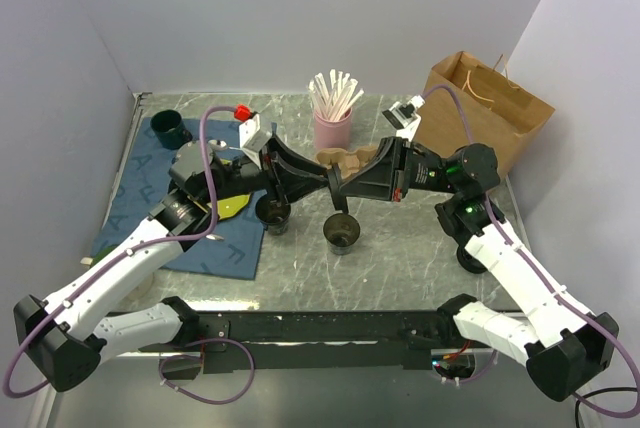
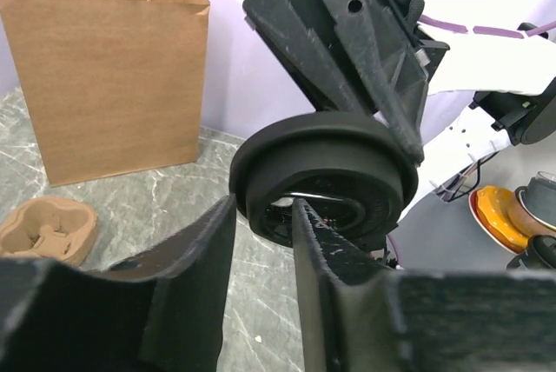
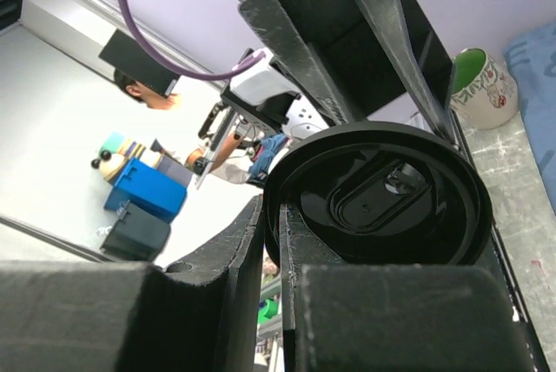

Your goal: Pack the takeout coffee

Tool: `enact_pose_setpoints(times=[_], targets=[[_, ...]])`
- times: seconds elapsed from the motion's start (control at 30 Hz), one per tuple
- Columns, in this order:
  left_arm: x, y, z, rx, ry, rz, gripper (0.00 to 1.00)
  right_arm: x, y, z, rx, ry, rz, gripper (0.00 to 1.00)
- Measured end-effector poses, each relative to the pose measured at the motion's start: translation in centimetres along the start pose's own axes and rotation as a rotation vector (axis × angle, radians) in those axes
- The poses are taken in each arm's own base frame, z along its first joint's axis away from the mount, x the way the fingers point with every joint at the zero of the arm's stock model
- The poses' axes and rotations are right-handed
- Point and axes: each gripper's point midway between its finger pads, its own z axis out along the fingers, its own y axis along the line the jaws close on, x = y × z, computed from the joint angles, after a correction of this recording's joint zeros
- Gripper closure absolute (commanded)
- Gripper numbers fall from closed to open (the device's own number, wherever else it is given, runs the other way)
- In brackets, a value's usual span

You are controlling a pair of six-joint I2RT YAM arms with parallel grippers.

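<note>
Black round plastic lid (image 2: 323, 156), thick-rimmed

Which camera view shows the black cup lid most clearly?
The right wrist view: the black cup lid is large, its recessed face turned to the camera. The left wrist view shows it tilted, partly behind the left fingers. The top view shows almost none of it.

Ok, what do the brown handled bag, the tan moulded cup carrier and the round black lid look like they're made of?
Brown handled bag: matte kraft paper, visibly creased. Tan moulded cup carrier: probably pressed paper pulp, rough and dull. Round black lid: likely thin plastic, smooth, faint sheen.
</note>
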Motion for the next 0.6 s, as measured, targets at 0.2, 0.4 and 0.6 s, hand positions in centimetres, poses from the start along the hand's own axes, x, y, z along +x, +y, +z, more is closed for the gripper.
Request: enact_pose_setpoints(times=[0.2, 0.4, 0.6], targets=[[0.62, 0.31, 0.44, 0.003, 0.013, -0.005, 0.61, -0.08, 0.45, 0.13, -0.015, -0.005, -0.003, 0.86], [0.37, 0.24, 0.5, 0.007, 0.002, 0.002, 0.63, -0.24, 0.7, 0.2, -0.028, -0.007, -0.001, 0.86], [0.28, -0.27, 0.52, 0.032, 0.002, -0.011, 0.87, -0.03, 0.86, 0.13, -0.048, -0.003, 0.005, 0.83]])
